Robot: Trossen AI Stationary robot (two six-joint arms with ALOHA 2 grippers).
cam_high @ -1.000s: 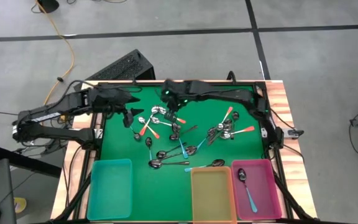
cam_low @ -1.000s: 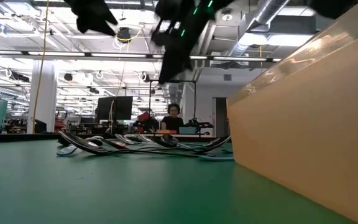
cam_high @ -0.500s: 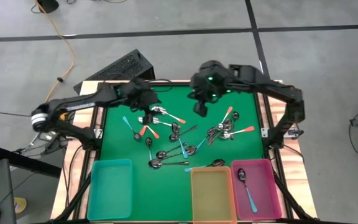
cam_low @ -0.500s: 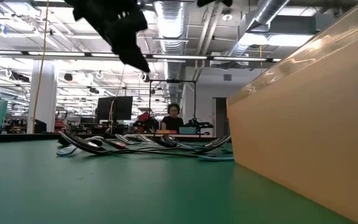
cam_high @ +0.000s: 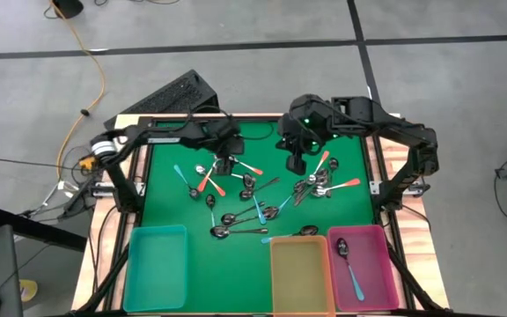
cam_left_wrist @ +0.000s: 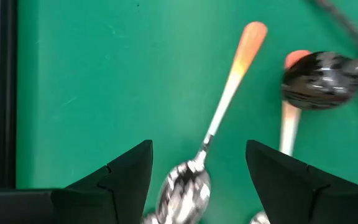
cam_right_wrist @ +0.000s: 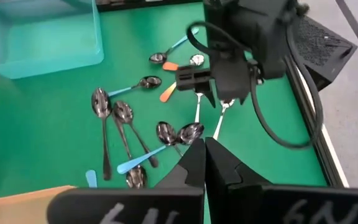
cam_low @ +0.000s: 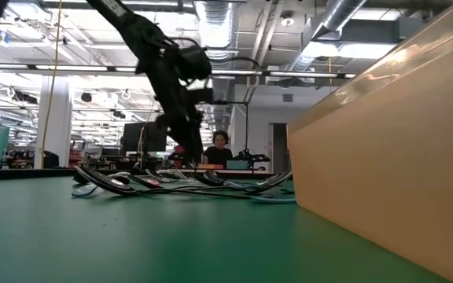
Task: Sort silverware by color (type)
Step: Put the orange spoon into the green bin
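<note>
Left tool (cam_high: 226, 159) now lowered, spread over orange-handled spoon (cam_left_wrist: 229, 99).

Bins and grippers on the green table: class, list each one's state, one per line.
Teal plastic bin: empty.
Yellow plastic bin: empty.
Pink plastic bin: holds one blue-handled metal spoon.
Left gripper: open, over an orange-handled metal spoon.
Right gripper: shut, empty.
</note>
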